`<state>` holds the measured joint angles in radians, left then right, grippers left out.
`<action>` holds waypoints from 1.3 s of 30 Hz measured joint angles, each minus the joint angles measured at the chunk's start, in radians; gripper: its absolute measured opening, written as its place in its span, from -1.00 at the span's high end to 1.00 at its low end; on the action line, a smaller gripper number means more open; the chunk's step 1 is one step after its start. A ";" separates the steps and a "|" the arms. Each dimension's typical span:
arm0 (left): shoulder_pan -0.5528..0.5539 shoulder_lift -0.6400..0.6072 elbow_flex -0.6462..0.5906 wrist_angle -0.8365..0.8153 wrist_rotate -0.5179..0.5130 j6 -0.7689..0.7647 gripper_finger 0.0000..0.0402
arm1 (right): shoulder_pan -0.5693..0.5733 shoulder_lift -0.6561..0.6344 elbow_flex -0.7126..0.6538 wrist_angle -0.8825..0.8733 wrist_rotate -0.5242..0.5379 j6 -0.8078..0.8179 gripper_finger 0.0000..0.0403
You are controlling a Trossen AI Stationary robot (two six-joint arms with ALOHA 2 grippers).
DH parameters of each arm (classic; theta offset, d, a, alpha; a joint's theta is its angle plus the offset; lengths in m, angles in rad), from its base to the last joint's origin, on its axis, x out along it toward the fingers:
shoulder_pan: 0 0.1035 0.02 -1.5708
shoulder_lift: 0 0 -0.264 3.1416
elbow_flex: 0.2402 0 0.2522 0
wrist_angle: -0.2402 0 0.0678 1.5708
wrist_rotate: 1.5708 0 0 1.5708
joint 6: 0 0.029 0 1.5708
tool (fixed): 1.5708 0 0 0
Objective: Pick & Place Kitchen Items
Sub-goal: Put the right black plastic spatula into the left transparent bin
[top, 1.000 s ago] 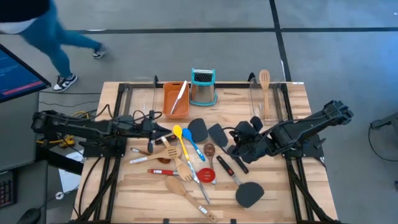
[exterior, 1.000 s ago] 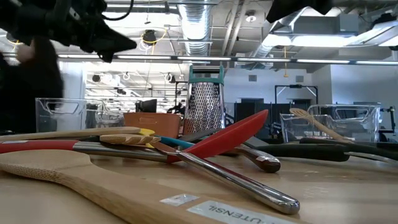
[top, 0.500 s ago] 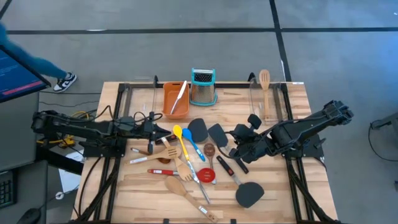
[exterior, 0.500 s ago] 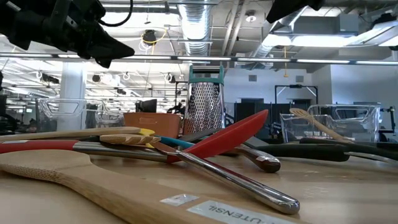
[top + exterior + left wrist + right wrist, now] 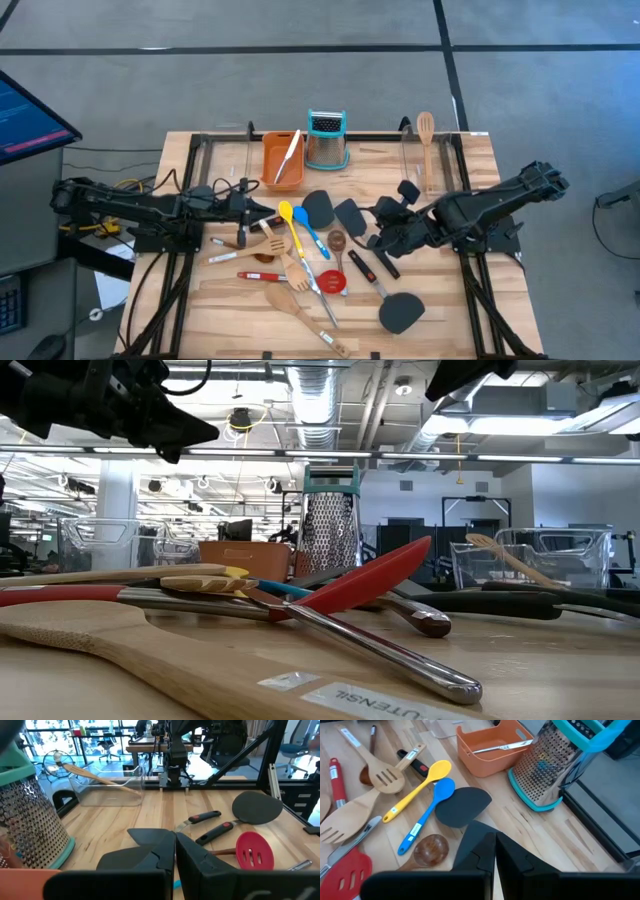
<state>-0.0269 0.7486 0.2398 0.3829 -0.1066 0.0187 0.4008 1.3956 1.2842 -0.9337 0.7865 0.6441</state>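
The kitchen items lie in a loose pile at the table's middle: a yellow spoon point(image 5: 286, 212), a blue spoon point(image 5: 308, 236), black turners point(image 5: 318, 207) point(image 5: 402, 312), a red slotted spoon point(image 5: 333, 282) and wooden spoons point(image 5: 285, 300). One wooden slotted spatula point(image 5: 426, 135) lies in the clear bin at the far right. My left gripper point(image 5: 268, 214) hovers shut and empty at the pile's left edge; its fingers show closed in its wrist view point(image 5: 175, 855). My right gripper point(image 5: 374, 230) hovers shut and empty at the pile's right side, above a black turner point(image 5: 462, 806).
An orange tray point(image 5: 283, 160) holding a pale utensil and a steel grater with a teal top point(image 5: 327, 140) stand at the far edge. Clear bins stand at the far left point(image 5: 225, 150) and far right point(image 5: 440, 150). Bare wood lies along the near edge.
A person beyond the table's far left corner has walked out of view. Both arms have stayed about where they were, fingers shut.
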 joint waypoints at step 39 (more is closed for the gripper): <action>0.000 0.000 0.000 0.011 0.000 0.002 0.99 | -0.103 0.000 0.000 -0.002 -0.128 0.053 0.98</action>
<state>-0.0269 0.7486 0.2398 0.3935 -0.1070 0.0208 0.2981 1.3956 1.2846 -0.9352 0.6584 0.6968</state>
